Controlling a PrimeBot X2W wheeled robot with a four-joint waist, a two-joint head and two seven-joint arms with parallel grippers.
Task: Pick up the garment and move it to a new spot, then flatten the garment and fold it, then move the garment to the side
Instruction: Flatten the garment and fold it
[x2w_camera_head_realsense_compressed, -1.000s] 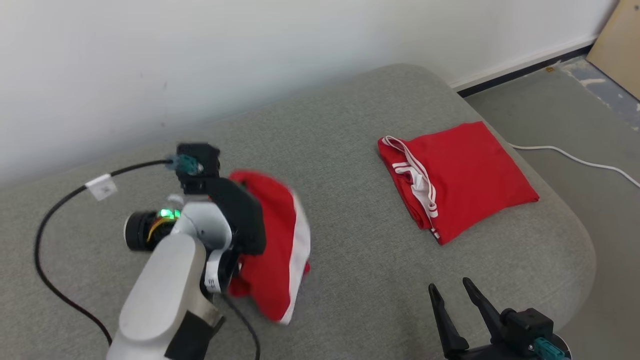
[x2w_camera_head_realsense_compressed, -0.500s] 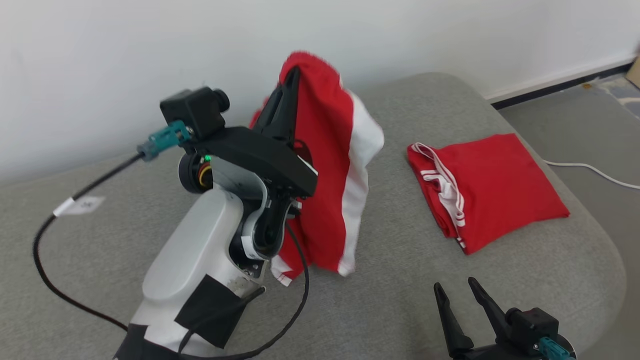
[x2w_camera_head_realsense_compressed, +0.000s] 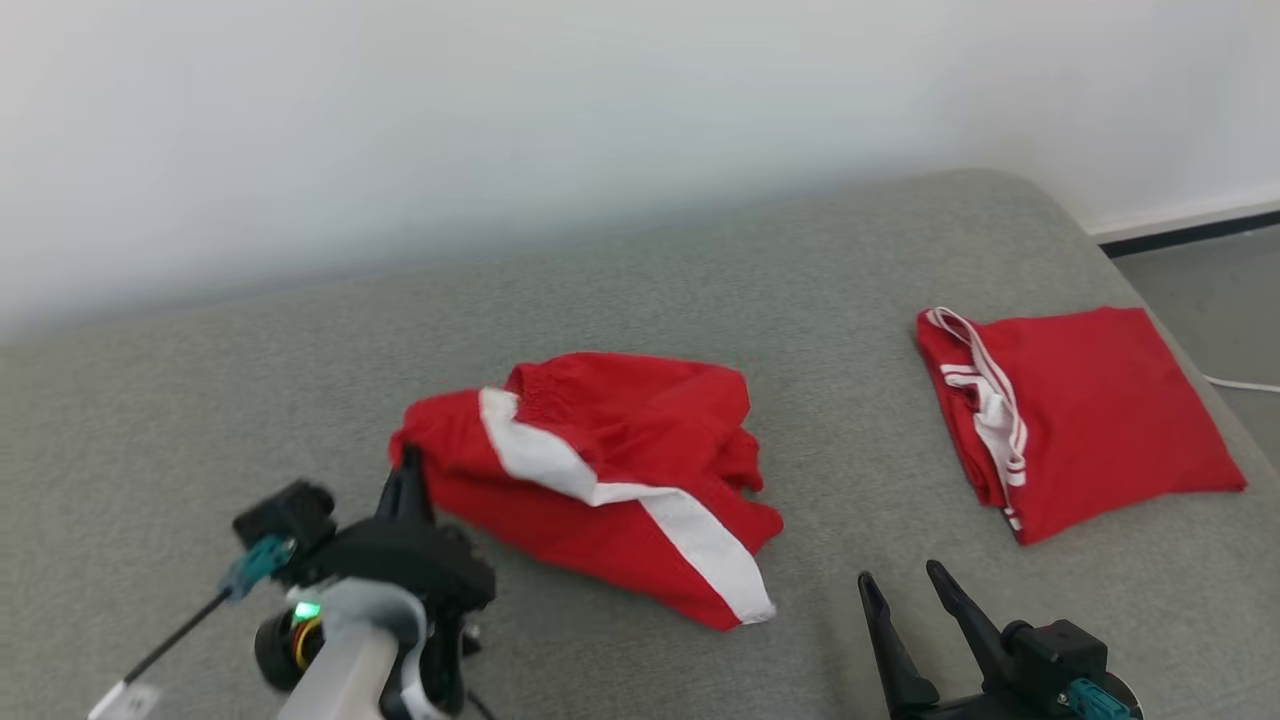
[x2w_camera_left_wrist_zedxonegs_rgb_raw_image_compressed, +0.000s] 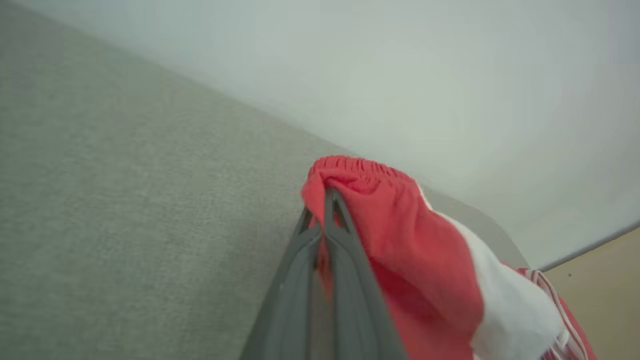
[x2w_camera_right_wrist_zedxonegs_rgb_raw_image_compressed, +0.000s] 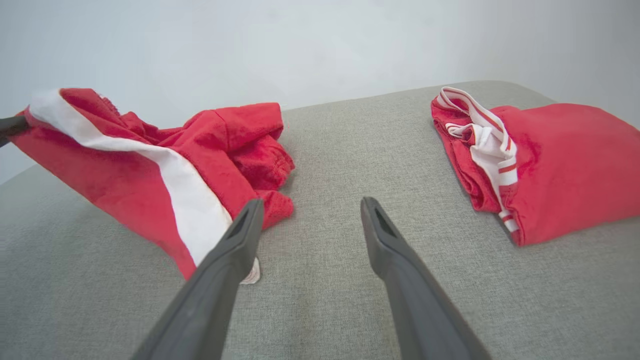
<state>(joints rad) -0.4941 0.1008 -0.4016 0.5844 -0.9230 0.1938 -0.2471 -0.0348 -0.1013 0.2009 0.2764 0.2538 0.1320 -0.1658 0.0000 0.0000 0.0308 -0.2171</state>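
A red garment with a white stripe (x2w_camera_head_realsense_compressed: 600, 470) lies crumpled on the grey cushion, near its middle. My left gripper (x2w_camera_head_realsense_compressed: 408, 470) is shut on the garment's left edge; in the left wrist view the fingers (x2w_camera_left_wrist_zedxonegs_rgb_raw_image_compressed: 340, 250) pinch the red cloth (x2w_camera_left_wrist_zedxonegs_rgb_raw_image_compressed: 400, 240) by its elastic band. My right gripper (x2w_camera_head_realsense_compressed: 905, 590) stands open at the lower right, empty, a little right of the garment's stripe end (x2w_camera_right_wrist_zedxonegs_rgb_raw_image_compressed: 200, 220). In the right wrist view its fingers (x2w_camera_right_wrist_zedxonegs_rgb_raw_image_compressed: 235, 250) point over bare cushion between the two red pieces.
A second red garment (x2w_camera_head_realsense_compressed: 1080, 410), folded, with white-trimmed edges, lies at the cushion's right end (x2w_camera_right_wrist_zedxonegs_rgb_raw_image_compressed: 550, 165). The grey cushion (x2w_camera_head_realsense_compressed: 800, 300) runs along a white wall. Beyond its right edge is floor with a white cable (x2w_camera_head_realsense_compressed: 1240, 383).
The left gripper, which held the garment raised high half a second ago, has swung down and left, laying the garment on the cushion. The head camera has also shifted. The right gripper has moved a little sideways.
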